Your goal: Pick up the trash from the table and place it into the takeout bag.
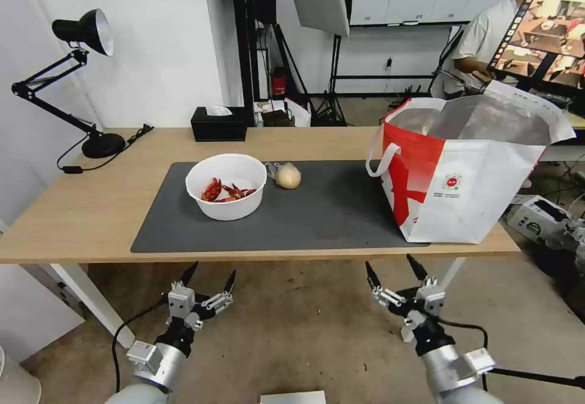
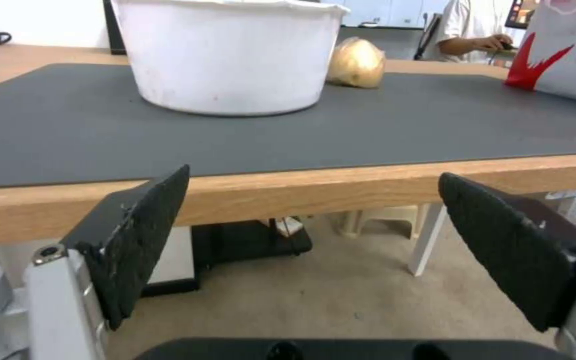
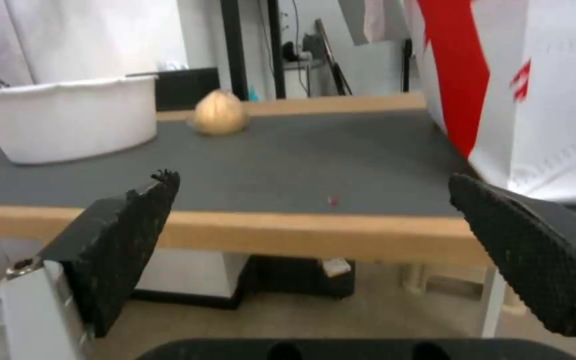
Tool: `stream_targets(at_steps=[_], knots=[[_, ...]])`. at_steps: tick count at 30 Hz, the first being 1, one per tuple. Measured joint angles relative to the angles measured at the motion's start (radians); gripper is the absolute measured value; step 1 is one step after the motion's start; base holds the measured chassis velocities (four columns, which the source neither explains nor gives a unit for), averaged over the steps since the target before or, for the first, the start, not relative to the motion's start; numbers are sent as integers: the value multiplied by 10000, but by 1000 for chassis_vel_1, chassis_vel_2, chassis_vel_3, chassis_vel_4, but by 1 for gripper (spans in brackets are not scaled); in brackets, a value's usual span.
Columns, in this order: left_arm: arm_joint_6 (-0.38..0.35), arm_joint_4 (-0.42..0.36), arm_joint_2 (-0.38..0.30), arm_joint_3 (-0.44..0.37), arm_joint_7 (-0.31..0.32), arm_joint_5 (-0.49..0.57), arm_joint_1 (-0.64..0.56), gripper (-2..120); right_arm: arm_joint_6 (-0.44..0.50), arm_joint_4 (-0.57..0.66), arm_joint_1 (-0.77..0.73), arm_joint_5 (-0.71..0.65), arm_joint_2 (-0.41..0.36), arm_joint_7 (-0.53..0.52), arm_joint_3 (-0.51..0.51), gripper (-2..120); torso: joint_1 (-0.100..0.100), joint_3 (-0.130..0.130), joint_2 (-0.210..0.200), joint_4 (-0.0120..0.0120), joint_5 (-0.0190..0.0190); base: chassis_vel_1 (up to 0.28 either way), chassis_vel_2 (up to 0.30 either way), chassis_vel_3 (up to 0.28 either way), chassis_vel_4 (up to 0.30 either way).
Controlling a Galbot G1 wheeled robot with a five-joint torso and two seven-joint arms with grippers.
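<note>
A white round bowl point(image 1: 226, 186) holding red crayfish shells sits on the dark grey mat point(image 1: 329, 215) of the light-wood table point(image 1: 91, 209). Just right of it lies a beige ball in clear wrap point(image 1: 288, 176). The white and red takeout bag point(image 1: 469, 166) stands open at the table's right end, showing its foil lining. Both grippers hang below the front edge, open and holding nothing: the left gripper point(image 1: 212, 273) under the bowl, the right gripper point(image 1: 390, 265) near the bag. The left wrist view has the bowl point(image 2: 228, 55) and ball point(image 2: 357, 62) ahead; the right wrist view has the ball point(image 3: 219, 113) and bag point(image 3: 521, 90).
A black tissue box point(image 1: 218, 124) stands at the table's back edge, and a black desk lamp point(image 1: 102, 145) with its cable at the back left. White table legs point(image 1: 91, 303) run down under the front corners. Boxes point(image 1: 539, 218) lie on the floor at right.
</note>
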State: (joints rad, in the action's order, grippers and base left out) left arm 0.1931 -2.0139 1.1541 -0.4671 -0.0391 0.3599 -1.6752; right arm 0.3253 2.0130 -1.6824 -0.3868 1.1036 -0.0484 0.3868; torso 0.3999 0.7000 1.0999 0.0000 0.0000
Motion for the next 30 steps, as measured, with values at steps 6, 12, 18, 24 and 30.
stream_targets(at_steps=[6,12,18,24,30], knots=[[69,54,6,-27,-11,1,-31,100,-2,-110,100,5,36,-4,-138,100,1,0,0,0,-1,0,0,0,0],[73,81,35,-26,-17,3,-35,100,-39,-150,151,-5,23,-13,-233,100,0,0,0,0,-1,0,0,0,0],[74,90,59,-7,-21,-18,-60,100,-63,-192,213,8,9,-15,-379,100,0,0,0,0,0,0,0,0,0],[78,91,68,5,-26,-48,-112,100,-100,-198,279,37,24,-21,-536,100,0,0,0,0,0,0,0,0,0],[83,91,125,43,-29,-141,-169,100,-125,-226,351,45,29,-35,-652,100,0,0,0,0,0,0,0,0,0]])
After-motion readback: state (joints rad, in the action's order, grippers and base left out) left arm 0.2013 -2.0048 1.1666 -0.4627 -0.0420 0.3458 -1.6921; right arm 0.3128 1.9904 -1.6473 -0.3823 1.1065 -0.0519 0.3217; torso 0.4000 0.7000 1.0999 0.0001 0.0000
